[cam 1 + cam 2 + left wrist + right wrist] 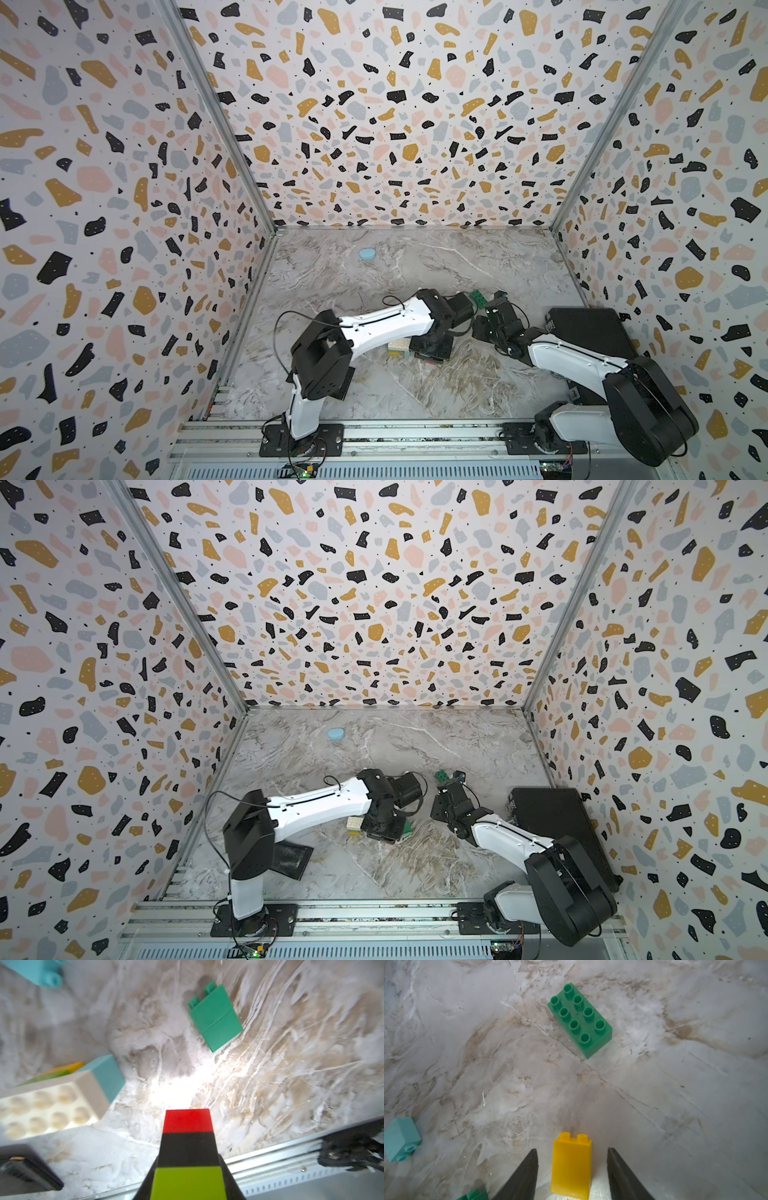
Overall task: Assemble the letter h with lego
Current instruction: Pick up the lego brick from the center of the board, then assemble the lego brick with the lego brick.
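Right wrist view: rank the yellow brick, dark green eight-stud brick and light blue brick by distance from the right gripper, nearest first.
1. Yellow brick: between the open jaws of the right gripper, gaps on both sides.
2-3. Dark green eight-stud brick, ahead of the jaws, and light blue brick, off to one side: too close to call.

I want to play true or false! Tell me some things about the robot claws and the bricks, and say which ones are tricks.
1. The left claw grips a stack of lime, black and red bricks. True.
2. The right claw is squeezing the yellow brick. False: the claw is open, with a gap on each side of the brick.
3. The dark green brick lies on the table with its eight studs up. True.
4. The pale-blue oval lump sits between the two claws. False: it lies alone far back on the table, away from both.
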